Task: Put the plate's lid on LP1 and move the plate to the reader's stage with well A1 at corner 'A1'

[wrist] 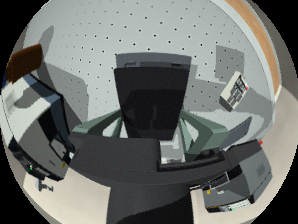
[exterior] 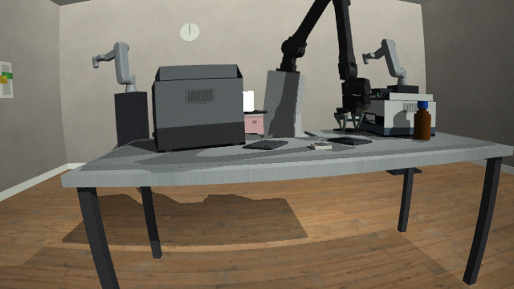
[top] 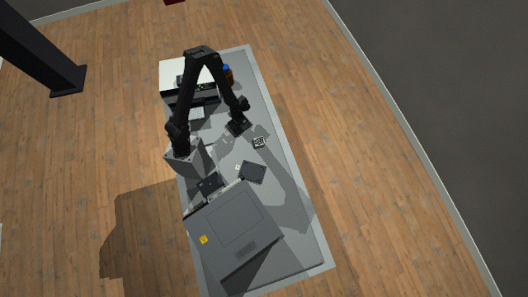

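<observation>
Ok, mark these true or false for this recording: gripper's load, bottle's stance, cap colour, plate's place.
1. The gripper holds the dark lid. True.
2. The amber bottle lies on its side. False: it stands upright beside the dispenser.
3. The bottle's cap is blue. True.
4. The white plate is already at the reader. False: it is at the dispenser's front.
</observation>
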Robot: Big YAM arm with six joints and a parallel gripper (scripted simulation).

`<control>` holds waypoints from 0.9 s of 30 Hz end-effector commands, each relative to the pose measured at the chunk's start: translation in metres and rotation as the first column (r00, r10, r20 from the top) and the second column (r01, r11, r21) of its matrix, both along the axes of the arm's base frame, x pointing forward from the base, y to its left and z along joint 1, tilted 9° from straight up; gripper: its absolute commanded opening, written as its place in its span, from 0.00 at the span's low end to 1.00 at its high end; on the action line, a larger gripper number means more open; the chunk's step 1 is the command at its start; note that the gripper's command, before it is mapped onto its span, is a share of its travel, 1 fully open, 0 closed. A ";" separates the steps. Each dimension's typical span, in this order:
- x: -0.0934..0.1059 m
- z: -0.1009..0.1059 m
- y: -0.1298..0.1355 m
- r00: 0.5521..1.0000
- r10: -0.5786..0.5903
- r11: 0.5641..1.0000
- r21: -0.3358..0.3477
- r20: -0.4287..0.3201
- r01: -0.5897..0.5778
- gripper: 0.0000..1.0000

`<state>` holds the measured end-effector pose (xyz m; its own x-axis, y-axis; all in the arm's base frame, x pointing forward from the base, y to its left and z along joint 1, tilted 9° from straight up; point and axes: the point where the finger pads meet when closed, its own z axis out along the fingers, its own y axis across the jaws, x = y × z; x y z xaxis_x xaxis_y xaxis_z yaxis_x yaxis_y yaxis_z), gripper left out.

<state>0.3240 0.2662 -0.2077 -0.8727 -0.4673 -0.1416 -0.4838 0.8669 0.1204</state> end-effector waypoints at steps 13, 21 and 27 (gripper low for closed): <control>0.001 -0.014 0.006 1.000 0.022 1.000 0.004 0.006 -0.022 0.85; 0.008 -0.005 0.011 1.000 0.020 1.000 0.016 0.022 -0.021 0.85; 0.003 -0.010 0.007 1.000 0.020 1.000 0.009 0.013 -0.020 0.85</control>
<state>0.3259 0.2689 -0.2203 -0.8703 -0.4715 -0.1422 -0.4880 0.8645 0.1201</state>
